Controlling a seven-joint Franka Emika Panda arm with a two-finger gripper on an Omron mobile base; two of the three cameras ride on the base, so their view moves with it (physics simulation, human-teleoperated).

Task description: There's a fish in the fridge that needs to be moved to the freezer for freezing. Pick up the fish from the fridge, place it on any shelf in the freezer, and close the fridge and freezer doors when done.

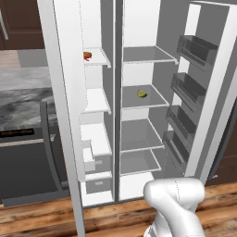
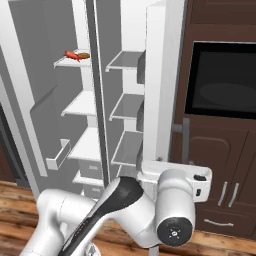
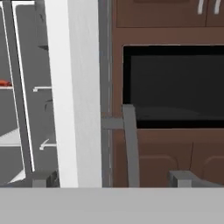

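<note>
Fish (image 2: 71, 55) already on the freezer (image 2: 82, 105) shelf, our wide-open, empty gripper (image 3: 114, 178) nears the fridge door (image 3: 72, 92); we should push its edge squarely.

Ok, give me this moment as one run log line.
fish: top freezer shelf | fridge door: open | freezer door: open | pincer: open, empty, at fridge door edge
</note>
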